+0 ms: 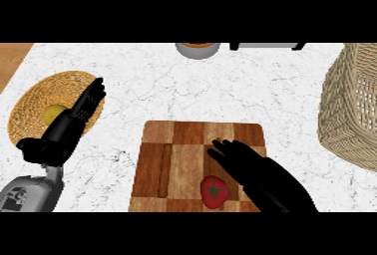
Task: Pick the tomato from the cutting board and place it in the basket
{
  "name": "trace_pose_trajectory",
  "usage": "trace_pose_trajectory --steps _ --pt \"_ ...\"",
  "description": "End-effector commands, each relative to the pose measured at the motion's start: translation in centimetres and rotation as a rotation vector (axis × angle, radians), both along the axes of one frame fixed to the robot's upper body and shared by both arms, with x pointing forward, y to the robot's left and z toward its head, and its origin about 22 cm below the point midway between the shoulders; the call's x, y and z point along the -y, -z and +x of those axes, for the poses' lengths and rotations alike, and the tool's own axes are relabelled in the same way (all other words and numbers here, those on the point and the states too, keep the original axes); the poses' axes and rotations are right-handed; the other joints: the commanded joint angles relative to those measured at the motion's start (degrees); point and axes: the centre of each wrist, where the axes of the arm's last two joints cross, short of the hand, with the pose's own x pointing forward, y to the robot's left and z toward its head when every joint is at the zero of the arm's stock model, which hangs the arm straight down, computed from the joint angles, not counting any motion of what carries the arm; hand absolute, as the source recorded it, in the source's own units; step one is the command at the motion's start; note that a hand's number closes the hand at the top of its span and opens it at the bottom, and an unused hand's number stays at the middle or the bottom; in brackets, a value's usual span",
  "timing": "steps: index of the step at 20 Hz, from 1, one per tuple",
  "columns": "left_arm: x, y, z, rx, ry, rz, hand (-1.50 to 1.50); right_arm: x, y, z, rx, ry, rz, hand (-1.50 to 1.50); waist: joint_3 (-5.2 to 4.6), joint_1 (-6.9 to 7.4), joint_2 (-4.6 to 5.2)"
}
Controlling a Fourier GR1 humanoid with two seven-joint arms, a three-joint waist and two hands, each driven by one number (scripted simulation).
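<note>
A red tomato (213, 191) with a green stem lies on the wooden cutting board (184, 144), near its front edge. My right hand (254, 172) hovers over the board just right of the tomato, fingers straight and pointing away to the upper left, holding nothing. The wicker basket (353, 104) stands at the right edge of the counter, partly cut off by the view. My left hand (74, 122) rests open at the left, fingers up, over a woven mat.
A round woven mat (44, 94) with a yellow fruit (53, 113) on it lies at the left. A small bowl-like container (197, 50) and a dark-handled object (265, 46) sit at the counter's far edge. White marble counter (221, 89) lies between board and basket.
</note>
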Motion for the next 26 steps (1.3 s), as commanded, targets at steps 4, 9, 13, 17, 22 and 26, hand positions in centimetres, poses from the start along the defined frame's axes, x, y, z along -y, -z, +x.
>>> trace_pose_trajectory --steps 4,9,13,17,22,26 --pt "-0.1 0.0 -0.4 -0.012 0.0 0.004 0.0 1.2 1.7 -0.6 0.009 -0.04 0.038 -1.5 0.0 -0.13 -0.03" --pt "-0.3 -0.8 0.8 0.005 -0.011 -0.005 0.0 -1.1 0.3 0.4 -0.008 -0.053 0.081 -1.5 -0.01 -0.06 -0.01" --pt "0.9 1.5 0.2 -0.009 -0.014 -0.001 0.0 -2.3 0.5 0.3 0.016 -0.029 0.022 -1.5 -0.02 -0.1 0.0" --pt "1.0 -1.2 1.2 0.003 -0.003 -0.007 0.0 -2.7 3.5 -0.7 0.021 -0.034 -0.032 -1.5 -0.01 -0.16 -0.01" --pt "0.3 0.1 1.3 0.001 0.004 -0.021 0.0 -3.8 2.0 -1.1 0.019 -0.028 -0.038 -1.5 -0.02 -0.18 0.0" --pt "0.5 -0.4 0.4 -0.006 0.005 -0.001 0.0 -2.1 4.5 0.7 0.003 -0.032 -0.085 -1.5 -0.01 -0.08 0.01"
